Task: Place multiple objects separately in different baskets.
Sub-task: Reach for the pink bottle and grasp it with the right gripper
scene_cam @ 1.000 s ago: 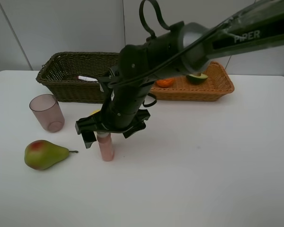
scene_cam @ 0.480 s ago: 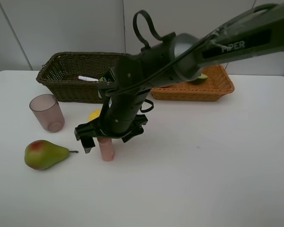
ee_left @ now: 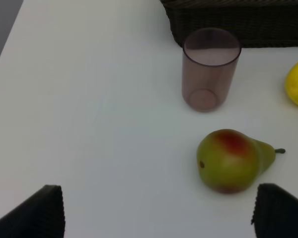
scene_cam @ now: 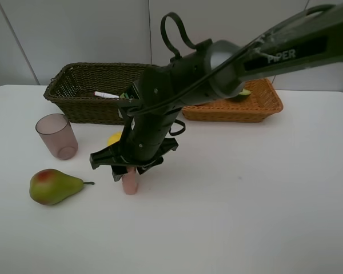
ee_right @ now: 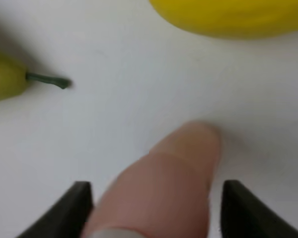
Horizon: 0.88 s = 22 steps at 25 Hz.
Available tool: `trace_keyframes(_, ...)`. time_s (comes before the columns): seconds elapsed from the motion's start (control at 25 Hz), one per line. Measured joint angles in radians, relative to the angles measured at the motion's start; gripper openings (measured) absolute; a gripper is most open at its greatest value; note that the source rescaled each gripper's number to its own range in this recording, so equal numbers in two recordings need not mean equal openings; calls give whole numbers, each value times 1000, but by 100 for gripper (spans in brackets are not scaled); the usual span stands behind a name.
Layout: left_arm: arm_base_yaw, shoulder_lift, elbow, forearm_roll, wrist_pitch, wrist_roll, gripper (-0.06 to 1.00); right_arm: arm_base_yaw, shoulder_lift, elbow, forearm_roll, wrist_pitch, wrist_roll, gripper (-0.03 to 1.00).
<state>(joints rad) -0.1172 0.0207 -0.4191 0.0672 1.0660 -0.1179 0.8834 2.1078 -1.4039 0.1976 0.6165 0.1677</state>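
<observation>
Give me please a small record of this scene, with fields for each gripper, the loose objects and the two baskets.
right gripper: jaws against the sides of the upright pink bottle
left gripper: open, holds nothing
loose on table: pear, cup, lemon
dark basket: white marker inside
light basket: avocado half inside; the rest hidden by the arm
</observation>
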Motion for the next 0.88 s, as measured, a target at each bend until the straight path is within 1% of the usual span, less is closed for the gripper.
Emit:
trace_keyframes(0.04,0,0,0,0,0,0,100,0,0,0,2,1,0,20)
trace_keyframes(0.08,0,0,0,0,0,0,100,0,0,0,2,1,0,22)
trace_keyframes(0.88,0,0,0,0,0,0,100,0,-22,0,-2,7,0,21)
